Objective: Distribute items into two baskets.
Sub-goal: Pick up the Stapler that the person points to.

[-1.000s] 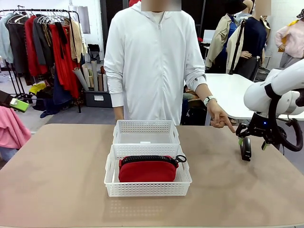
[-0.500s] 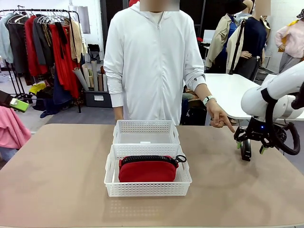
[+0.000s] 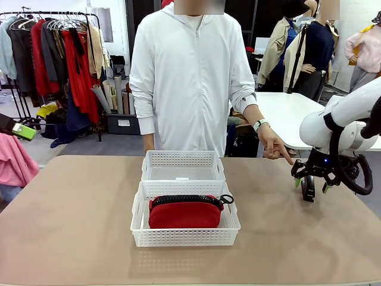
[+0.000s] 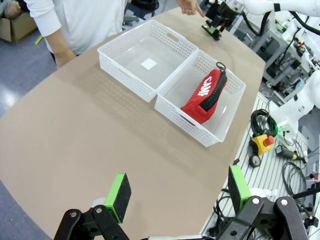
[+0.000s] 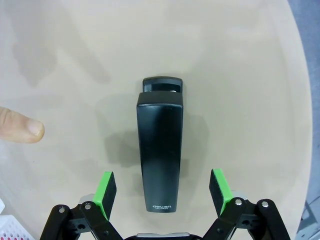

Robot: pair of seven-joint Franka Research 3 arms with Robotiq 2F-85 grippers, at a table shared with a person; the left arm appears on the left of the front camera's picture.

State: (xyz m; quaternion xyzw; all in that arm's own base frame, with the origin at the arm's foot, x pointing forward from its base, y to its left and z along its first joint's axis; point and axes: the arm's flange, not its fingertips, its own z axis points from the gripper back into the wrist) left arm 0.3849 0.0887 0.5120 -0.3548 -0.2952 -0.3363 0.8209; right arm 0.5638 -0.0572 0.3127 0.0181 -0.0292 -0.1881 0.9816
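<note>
The right claw [image 5: 162, 190] stands wide, a green pad on either side of the black stapler [image 5: 160, 160]. The stapler lies flat on the desk [image 5: 240, 75] between them, seemingly untouched, though contact is hard to judge. A person's fingertip [image 5: 20, 128] points in from one side of this claw. The left claw [image 4: 179, 192] gapes wide too, above bare desk. Well ahead of it the red pouch [image 4: 206, 94] sits in one basket [image 4: 182, 119], and the second basket [image 4: 125, 75] touches it alongside.

Holds the right gripper [image 3: 309, 185] [image 5: 163, 186] down low, fingers [image 5: 106, 190] wide apart, pointing straight down. Holds the left gripper [image 4: 179, 189] up high, fingers wide apart too.
</note>
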